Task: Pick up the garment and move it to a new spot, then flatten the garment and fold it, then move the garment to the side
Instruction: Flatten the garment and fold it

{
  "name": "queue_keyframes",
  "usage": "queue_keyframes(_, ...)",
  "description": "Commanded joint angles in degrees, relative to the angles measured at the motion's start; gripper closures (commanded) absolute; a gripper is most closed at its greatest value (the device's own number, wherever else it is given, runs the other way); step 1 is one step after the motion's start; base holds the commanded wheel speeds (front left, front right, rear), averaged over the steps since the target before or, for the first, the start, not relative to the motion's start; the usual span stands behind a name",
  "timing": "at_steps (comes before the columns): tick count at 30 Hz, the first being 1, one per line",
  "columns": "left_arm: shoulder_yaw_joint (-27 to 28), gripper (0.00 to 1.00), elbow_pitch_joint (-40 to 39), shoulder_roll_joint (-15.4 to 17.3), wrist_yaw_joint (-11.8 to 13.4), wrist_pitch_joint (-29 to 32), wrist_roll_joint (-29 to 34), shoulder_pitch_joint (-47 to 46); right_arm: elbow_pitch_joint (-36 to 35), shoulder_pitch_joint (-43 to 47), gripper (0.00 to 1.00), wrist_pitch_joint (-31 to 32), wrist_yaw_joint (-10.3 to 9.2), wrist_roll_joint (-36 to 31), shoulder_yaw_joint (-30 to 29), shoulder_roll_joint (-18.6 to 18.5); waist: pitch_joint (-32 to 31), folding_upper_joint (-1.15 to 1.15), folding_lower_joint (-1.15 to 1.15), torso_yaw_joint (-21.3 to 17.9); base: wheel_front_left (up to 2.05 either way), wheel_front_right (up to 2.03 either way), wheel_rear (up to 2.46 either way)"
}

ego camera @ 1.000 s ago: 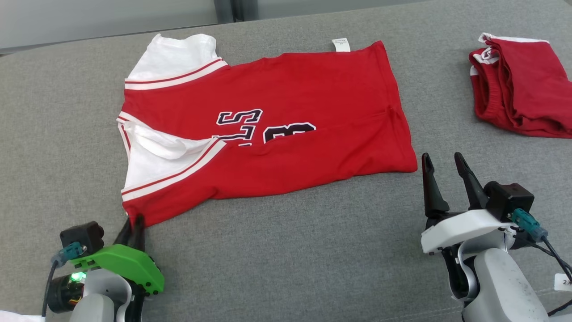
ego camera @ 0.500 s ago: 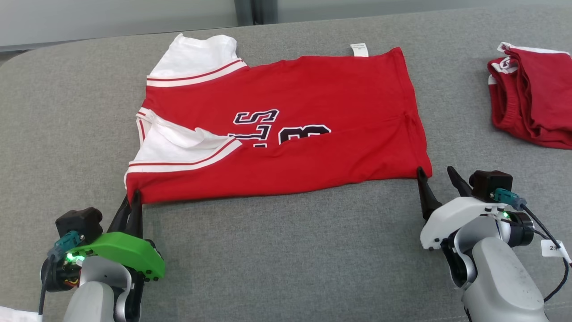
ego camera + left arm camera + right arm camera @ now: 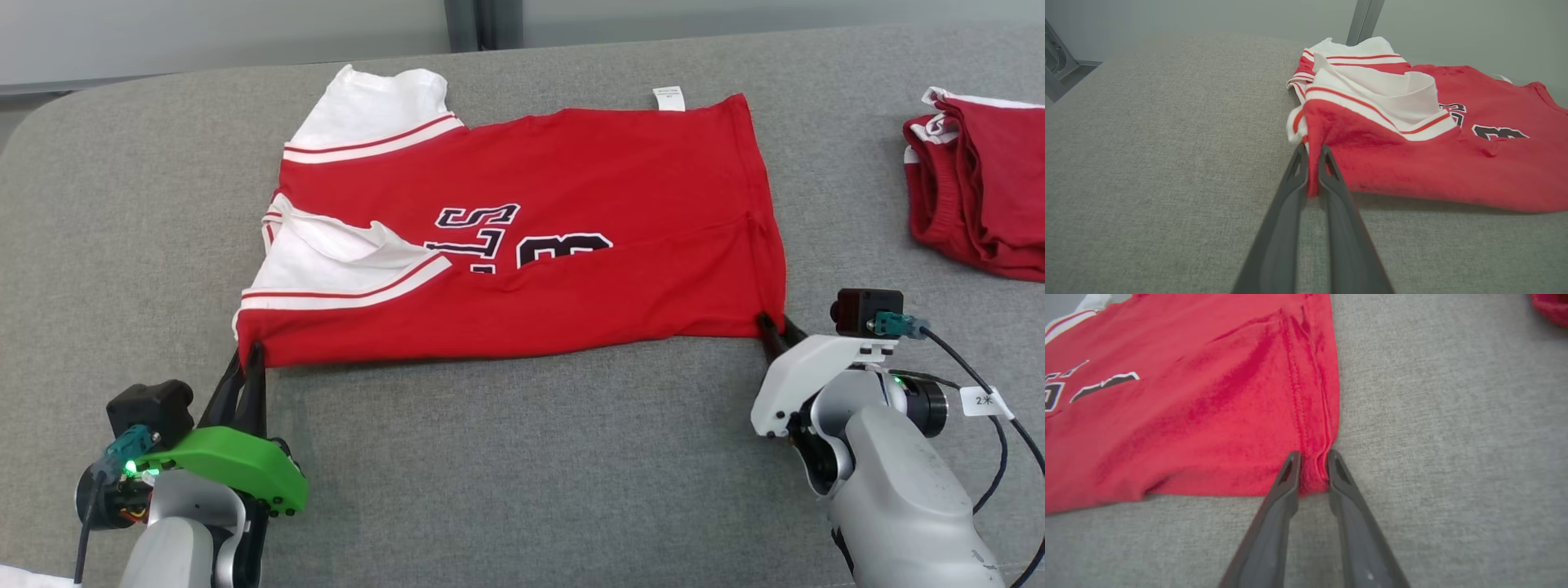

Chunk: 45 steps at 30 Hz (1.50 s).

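The red jersey (image 3: pixel 571 245) lies flat across the middle of the grey padded surface (image 3: pixel 522 474), white sleeves toward the left edge. The left gripper (image 3: pixel 249 355) has its fingers pressed together on the near left corner of the jersey. The right gripper (image 3: pixel 775 327) pinches the near hem corner - cloth bunched between its fingers. Folded red shorts (image 3: pixel 980 212) sit at the right edge - well apart.

Folded red clothes (image 3: pixel 984 204) on grey cushion (image 3: pixel 522 465).
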Motion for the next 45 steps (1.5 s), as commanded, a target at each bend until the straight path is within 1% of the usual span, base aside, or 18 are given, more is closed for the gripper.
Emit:
queue_keyframes(1,0.0,1.00,-0.4,0.5,0.3,-0.5,0.6,0.6,1.5,0.0,1.00,0.0,-0.01,0.8,0.5,0.1,-0.1,0.00,0.00,-0.1,0.00,0.00,0.00)
queue_keyframes(5,0.0,1.00,-1.6,0.8,0.5,-1.0,0.6,0.6,2.1,-1.6,1.00,-2.1,-0.06,1.9,0.0,-0.1,-0.3,0.00,0.00,-0.4,0.00,0.00,0.00)
queue_keyframes(8,-0.3,1.00,-2.9,1.0,0.5,-1.2,0.8,1.0,0.9,-1.7,1.00,-3.2,-0.05,3.9,0.5,0.0,-0.8,0.00,0.00,-0.5,0.00,0.00,0.00)
queue_keyframes(11,-0.8,1.00,-4.9,1.1,0.3,-0.7,0.7,2.2,-1.3,0.3,1.00,-3.3,-0.05,6.4,0.6,0.0,-1.7,0.00,0.00,-0.6,0.00,0.00,0.00)
queue_keyframes(13,-1.0,1.00,-7.9,1.4,0.6,0.4,0.2,4.6,-5.5,3.3,1.00,-2.3,-0.05,8.7,0.1,-0.1,-2.5,0.00,0.00,-0.7,0.00,0.00,0.00)
queue_keyframes(17,-1.3,1.00,-13.2,1.7,0.9,2.6,-0.3,9.8,-13.4,9.6,1.00,0.6,-0.04,10.5,-0.3,-0.9,-3.4,0.00,0.00,-0.9,0.00,0.00,0.00)
queue_keyframes(22,-1.9,1.00,-19.7,1.9,1.9,6.3,-1.2,17.4,-24.3,19.0,1.00,5.2,-0.04,10.1,-1.3,-1.4,-3.6,0.00,0.00,-1.1,0.00,0.00,0.00)
queue_keyframes(26,-1.7,1.00,-22.7,1.1,2.9,8.1,-2.8,22.5,-31.7,25.7,1.00,7.8,-0.04,9.6,-2.7,-0.9,-3.4,0.00,0.00,-1.4,0.00,0.00,0.00)
queue_keyframes(30,-1.2,1.00,-22.3,0.7,3.8,8.1,-3.6,25.4,-35.6,30.0,1.00,9.4,-0.04,9.8,-3.3,-0.4,-3.3,0.00,0.00,-1.7,0.00,0.00,0.00)
queue_keyframes(33,-1.0,1.00,-21.5,0.5,4.2,8.2,-3.8,26.0,-36.7,31.6,1.00,9.7,-0.04,9.5,-3.5,-0.2,-3.3,0.00,0.00,-1.9,0.00,0.00,0.00)
queue_keyframes(34,-1.1,1.00,-21.1,0.4,4.2,8.5,-4.0,26.2,-36.9,32.0,0.98,9.9,-0.04,9.1,-3.6,-0.2,-3.2,0.00,0.00,-2.0,0.00,0.00,0.00)
queue_keyframes(35,-1.2,1.00,-20.7,0.4,4.2,8.5,-4.1,26.2,-37.1,32.2,0.82,10.0,-0.04,8.9,-3.6,-0.1,-3.2,0.00,0.00,-2.0,0.00,0.00,0.00)
queue_keyframes(36,-1.2,0.96,-20.2,0.4,4.3,8.6,-4.3,26.1,-37.3,32.2,0.58,10.1,-0.05,8.7,-3.8,-0.1,-3.1,0.00,0.00,-2.1,0.00,0.00,0.00)
queue_keyframes(37,-1.2,0.69,-20.0,0.4,4.3,8.7,-4.2,26.0,-37.4,32.4,0.31,10.3,-0.04,8.5,-3.8,-0.1,-3.1,0.00,0.00,-2.2,0.00,0.00,0.00)
queue_keyframes(38,-1.3,0.04,-19.8,0.5,4.2,8.7,-4.2,25.9,-37.7,32.5,0.00,10.2,-0.04,8.4,-3.9,-0.1,-3.0,0.00,0.00,-2.2,0.00,0.00,0.00)
queue_keyframes(39,-1.3,0.00,-19.7,0.6,4.2,8.6,-4.2,25.8,-37.9,32.5,0.00,10.0,-0.04,8.4,-4.1,-0.1,-2.8,0.00,0.00,-2.3,0.00,0.00,0.00)
queue_keyframes(41,-1.3,0.00,-19.6,0.8,4.2,8.5,-4.4,25.4,-38.5,32.9,0.00,9.8,-0.02,7.6,-4.5,0.0,-2.5,0.00,0.00,-2.4,0.00,0.00,0.00)
queue_keyframes(45,-0.8,0.00,-20.4,2.4,4.1,8.6,-3.2,22.7,-40.2,32.9,0.00,9.5,-0.02,6.4,-5.7,0.0,-1.5,0.00,0.00,-2.7,0.00,0.00,0.00)
